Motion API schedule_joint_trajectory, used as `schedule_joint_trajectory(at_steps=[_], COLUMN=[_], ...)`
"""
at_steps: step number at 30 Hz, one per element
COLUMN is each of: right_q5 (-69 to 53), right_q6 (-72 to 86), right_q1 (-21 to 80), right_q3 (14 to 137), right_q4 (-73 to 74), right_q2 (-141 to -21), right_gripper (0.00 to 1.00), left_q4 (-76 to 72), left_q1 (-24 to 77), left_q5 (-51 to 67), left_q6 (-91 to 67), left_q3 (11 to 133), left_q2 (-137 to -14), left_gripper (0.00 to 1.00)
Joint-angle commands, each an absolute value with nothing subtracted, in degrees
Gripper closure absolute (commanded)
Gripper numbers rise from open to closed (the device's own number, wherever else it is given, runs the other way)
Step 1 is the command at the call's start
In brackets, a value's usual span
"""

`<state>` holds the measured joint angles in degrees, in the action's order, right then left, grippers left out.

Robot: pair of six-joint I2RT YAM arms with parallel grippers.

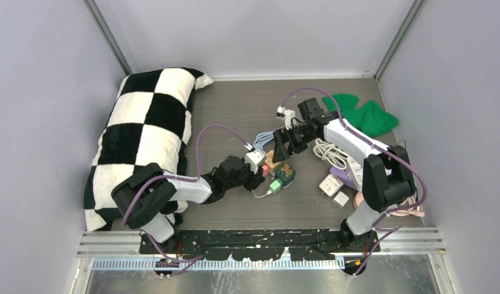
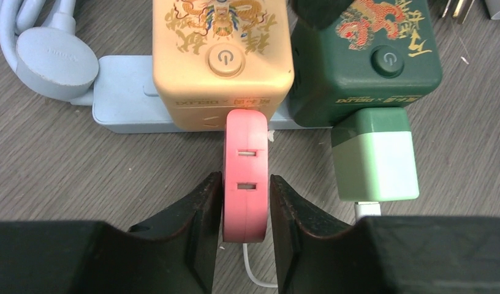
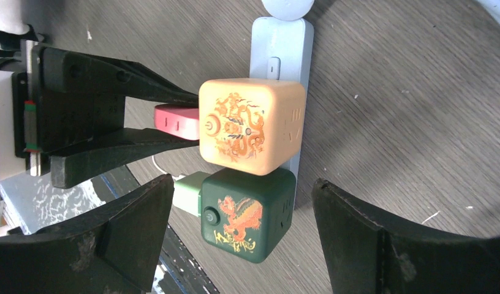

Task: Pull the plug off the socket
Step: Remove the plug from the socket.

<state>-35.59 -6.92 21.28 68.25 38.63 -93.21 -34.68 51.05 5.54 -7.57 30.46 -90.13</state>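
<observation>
A pink plug point(image 2: 244, 177) sticks out of the near side of a beige cube socket point(image 2: 222, 61) printed with a dragon, and a thin white cord trails from the light green charger. My left gripper point(image 2: 246, 182) is closing on the pink plug, one finger at each flat side. The plug point(image 3: 177, 121) and those fingers also show in the right wrist view, left of the beige cube point(image 3: 250, 125). My right gripper point(image 3: 242, 187) hangs open above the beige cube socket point(image 3: 244, 214), its fingers wide apart and touching nothing. In the top view both grippers meet at the table's middle, by the cubes point(image 1: 271, 158).
Both cubes sit on a pale blue power strip point(image 2: 122, 104). A light green charger point(image 2: 373, 156) is plugged into the green cube point(image 2: 364, 61). A round blue plug point(image 2: 51, 61) lies at the strip's left end. A checkered pillow point(image 1: 146, 128), green cloth point(image 1: 364, 116), coiled white cable point(image 1: 330, 152) and white adapters point(image 1: 331, 184) lie around.
</observation>
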Motion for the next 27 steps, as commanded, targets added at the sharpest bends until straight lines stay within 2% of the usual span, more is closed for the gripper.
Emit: schedule_joint_trajectory(at_steps=[1,4,11,22,27], right_q5=[-34.0,-33.8,-30.6,-26.4,-25.9], right_q6=[-6.4,-6.9,-7.6,-8.5,-8.6], right_q1=[23.1,24.8,27.5,29.1,29.0], right_q3=[71.8,73.7,77.8,78.9,77.9], right_q4=[38.6,39.9,41.8,42.6,42.2], right_q2=[-96.1,-98.0,-101.9,-103.3,-102.7], right_gripper=[0.11,0.09,0.08,0.12,0.17], left_q4=[-39.7,-39.8,-40.1,-40.0,-39.9], left_q1=[51.3,51.3,51.3,51.3,51.3], left_q5=[3.7,3.5,2.9,2.6,2.2], left_q6=[-8.9,-9.0,-9.6,-9.7,-9.6], left_q3=[29.7,29.6,29.3,29.2,29.2], left_q2=[-90.8,-90.9,-90.5,-90.4,-90.4], left_gripper=[0.66,0.70,0.87,0.99,0.99])
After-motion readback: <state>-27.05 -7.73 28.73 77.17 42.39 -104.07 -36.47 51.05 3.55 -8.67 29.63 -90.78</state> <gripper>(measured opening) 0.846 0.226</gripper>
